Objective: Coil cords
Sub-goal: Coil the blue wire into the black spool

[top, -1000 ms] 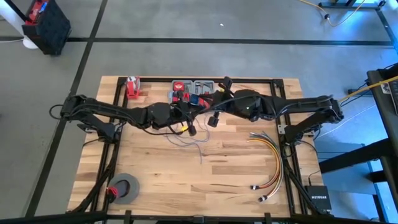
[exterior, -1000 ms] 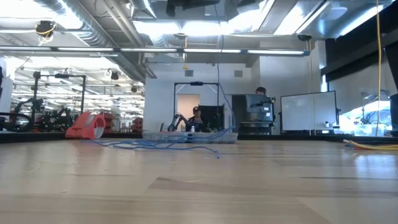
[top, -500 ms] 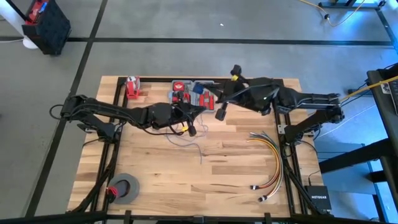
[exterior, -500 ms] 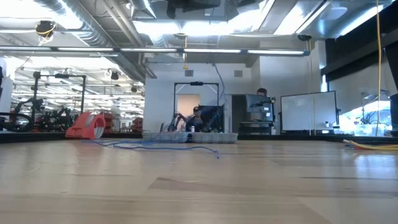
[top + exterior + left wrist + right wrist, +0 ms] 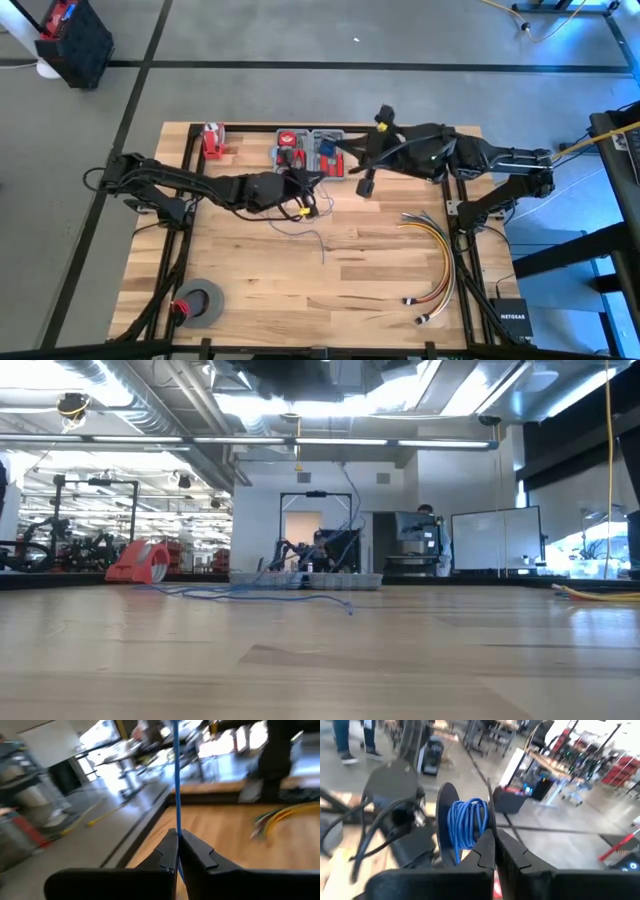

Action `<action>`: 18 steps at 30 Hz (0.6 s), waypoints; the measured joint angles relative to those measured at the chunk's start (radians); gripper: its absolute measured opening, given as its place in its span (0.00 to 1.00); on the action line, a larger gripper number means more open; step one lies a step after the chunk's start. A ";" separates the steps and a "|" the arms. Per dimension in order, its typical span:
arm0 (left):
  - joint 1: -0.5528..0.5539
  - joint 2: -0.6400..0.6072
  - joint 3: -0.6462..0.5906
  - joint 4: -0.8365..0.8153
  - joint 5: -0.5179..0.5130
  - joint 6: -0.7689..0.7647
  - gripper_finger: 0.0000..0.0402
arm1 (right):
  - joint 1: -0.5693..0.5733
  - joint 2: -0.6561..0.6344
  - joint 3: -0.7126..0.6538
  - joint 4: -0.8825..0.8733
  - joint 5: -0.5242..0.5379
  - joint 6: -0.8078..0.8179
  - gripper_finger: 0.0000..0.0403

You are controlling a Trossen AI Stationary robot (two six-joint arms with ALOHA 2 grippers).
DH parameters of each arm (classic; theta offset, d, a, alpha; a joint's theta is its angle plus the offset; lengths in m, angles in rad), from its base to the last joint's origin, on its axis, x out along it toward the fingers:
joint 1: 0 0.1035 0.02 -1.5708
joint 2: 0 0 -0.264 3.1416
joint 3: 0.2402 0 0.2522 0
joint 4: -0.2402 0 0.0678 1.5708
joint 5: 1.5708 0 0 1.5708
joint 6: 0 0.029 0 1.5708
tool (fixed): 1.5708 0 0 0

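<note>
A thin blue cord lies in loose loops on the table (image 5: pixel 310 235), and it also shows in the low view (image 5: pixel 250 592). One strand (image 5: pixel 352 510) rises from the loops. My left gripper (image 5: pixel 308 210) is near the table's middle, shut on this cord (image 5: pixel 175 780). My right gripper (image 5: pixel 382 120) is raised over the far edge and shut on a black reel (image 5: pixel 445 820). Blue cord (image 5: pixel 467 825) is wound on the reel. My left gripper pinches a single strand of the cord (image 5: pixel 176 827) between its two fingertips. The strand runs straight and taut away from the fingers and upward; the rest trails to the loops on the table. My right gripper holds the reel by the thin flange (image 5: pixel 490 815) beside the wound cord, pinched between its two fingers. The fingers hide the exact place of contact. The reel is lifted clear of the table.
A grey tray (image 5: pixel 335 135) with red and blue parts stands at the far edge. A red tape dispenser (image 5: pixel 213 140) is at the far left and a grey tape roll (image 5: pixel 200 300) at the near left. A yellow, orange and red cable bundle (image 5: pixel 440 260) lies at the right.
My right gripper has risen and gone toward the table's right and far edges with the reel. The cord strand between the grippers has been drawn up with it. My left gripper has kept its place, shut on the cord.
</note>
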 joint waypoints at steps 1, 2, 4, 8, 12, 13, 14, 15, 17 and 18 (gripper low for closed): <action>0.003 -0.007 -0.001 -0.020 -0.035 0.009 0.01 | 0.006 0.000 -0.004 -0.022 0.000 0.006 0.01; 0.007 -0.020 -0.002 -0.041 -0.066 0.024 0.01 | 0.011 0.000 -0.007 -0.048 0.001 0.010 0.01; 0.016 -0.050 -0.003 -0.083 -0.099 0.045 0.01 | 0.014 0.000 -0.015 -0.109 -0.004 0.013 0.01; 0.042 -0.119 -0.004 -0.161 -0.105 0.042 0.01 | 0.025 0.001 -0.050 -0.253 0.011 0.030 0.01; 0.059 -0.197 -0.003 -0.223 -0.025 -0.011 0.01 | 0.024 0.004 -0.132 -0.262 0.104 0.032 0.01; 0.059 -0.212 -0.003 -0.235 0.018 -0.030 0.01 | 0.024 0.004 -0.153 -0.261 0.124 0.031 0.01; 0.059 -0.227 -0.003 -0.241 0.060 -0.047 0.01 | 0.023 0.004 -0.172 -0.258 0.136 0.028 0.01; 0.059 -0.238 -0.003 -0.249 0.090 -0.058 0.01 | 0.017 0.004 -0.192 -0.251 0.142 0.027 0.01; 0.056 -0.261 -0.003 -0.248 0.146 -0.082 0.01 | 0.003 0.004 -0.238 -0.219 0.155 0.025 0.01; 0.055 -0.267 -0.002 -0.244 0.176 -0.094 0.01 | 0.001 0.005 -0.258 -0.200 0.167 0.025 0.01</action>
